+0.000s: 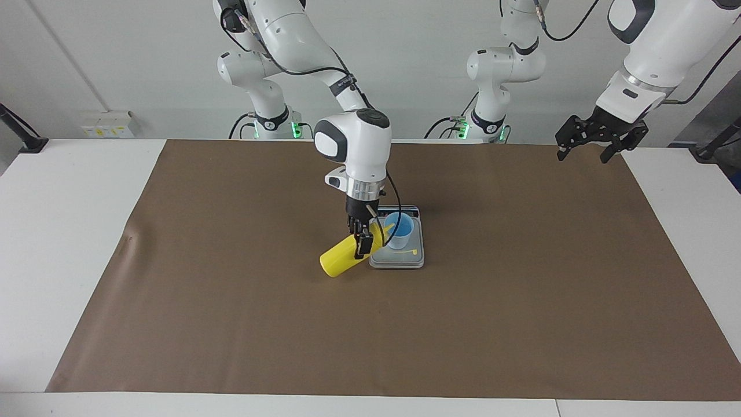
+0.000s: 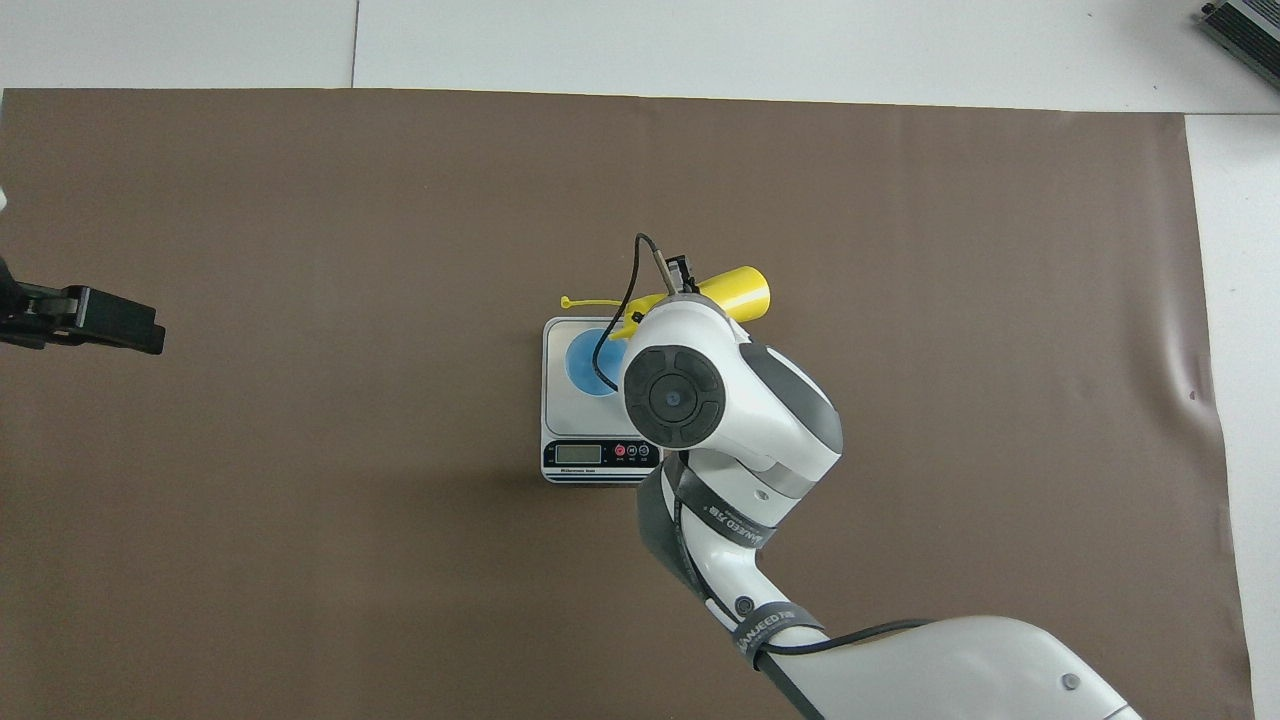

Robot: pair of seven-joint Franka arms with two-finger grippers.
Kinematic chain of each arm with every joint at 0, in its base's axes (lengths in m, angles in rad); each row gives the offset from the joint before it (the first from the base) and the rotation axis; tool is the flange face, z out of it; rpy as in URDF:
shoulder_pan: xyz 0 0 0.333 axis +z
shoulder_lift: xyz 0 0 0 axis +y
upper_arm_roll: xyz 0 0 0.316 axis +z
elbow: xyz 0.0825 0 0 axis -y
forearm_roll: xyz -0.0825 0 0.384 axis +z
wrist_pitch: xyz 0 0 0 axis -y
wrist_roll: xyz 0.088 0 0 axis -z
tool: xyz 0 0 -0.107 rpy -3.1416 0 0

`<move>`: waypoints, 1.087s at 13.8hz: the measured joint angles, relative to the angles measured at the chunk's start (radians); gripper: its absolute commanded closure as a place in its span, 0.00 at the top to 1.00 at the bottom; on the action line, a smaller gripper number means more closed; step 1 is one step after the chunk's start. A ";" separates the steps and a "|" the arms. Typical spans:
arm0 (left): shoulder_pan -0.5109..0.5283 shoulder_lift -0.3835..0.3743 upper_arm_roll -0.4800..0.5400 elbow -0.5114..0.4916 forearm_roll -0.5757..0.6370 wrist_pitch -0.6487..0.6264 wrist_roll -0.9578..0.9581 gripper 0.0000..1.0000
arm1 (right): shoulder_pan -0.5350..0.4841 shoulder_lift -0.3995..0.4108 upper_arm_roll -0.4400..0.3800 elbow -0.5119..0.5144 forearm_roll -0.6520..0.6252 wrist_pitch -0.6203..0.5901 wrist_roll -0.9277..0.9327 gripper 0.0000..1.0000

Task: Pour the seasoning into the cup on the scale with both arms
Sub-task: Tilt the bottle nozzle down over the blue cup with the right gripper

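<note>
white table (image 1: 69, 243) with a big brown paper mat (image 1: 231, 324) spread over most of it, white strips showing at both ends and along the edge farthest from the robots. mat has a small crease near its edge at the right arm's end (image 1: 128, 236). silver-grey scale (image 1: 405, 262) sits flat on the mat around the middle, display strip (image 2: 600, 455) on the short edge nearer the robots. a light blue cup (image 1: 400, 231) stands on the scale's plate. a dark boxy item (image 2: 1245, 22) lies on the white table at the corner farthest from the robots, right arm's end, only partly in view.
</note>
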 measured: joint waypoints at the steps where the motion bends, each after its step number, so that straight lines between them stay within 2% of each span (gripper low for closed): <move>1: 0.000 0.000 0.000 0.000 0.000 0.000 0.000 1.00 | 0.005 0.009 0.000 0.004 -0.035 0.000 0.007 0.00; 5: 0.000 0.000 0.000 0.000 0.000 0.000 0.000 1.00 | 0.008 0.015 -0.001 0.005 -0.152 -0.007 0.007 0.00; 10: 0.000 0.000 0.000 0.000 0.000 0.000 0.000 1.00 | 0.016 0.015 -0.001 0.009 -0.213 -0.034 0.007 0.00; 15: 0.000 0.000 0.000 0.000 0.000 0.000 0.000 1.00 | 0.059 0.010 -0.001 0.025 -0.298 -0.129 0.006 0.00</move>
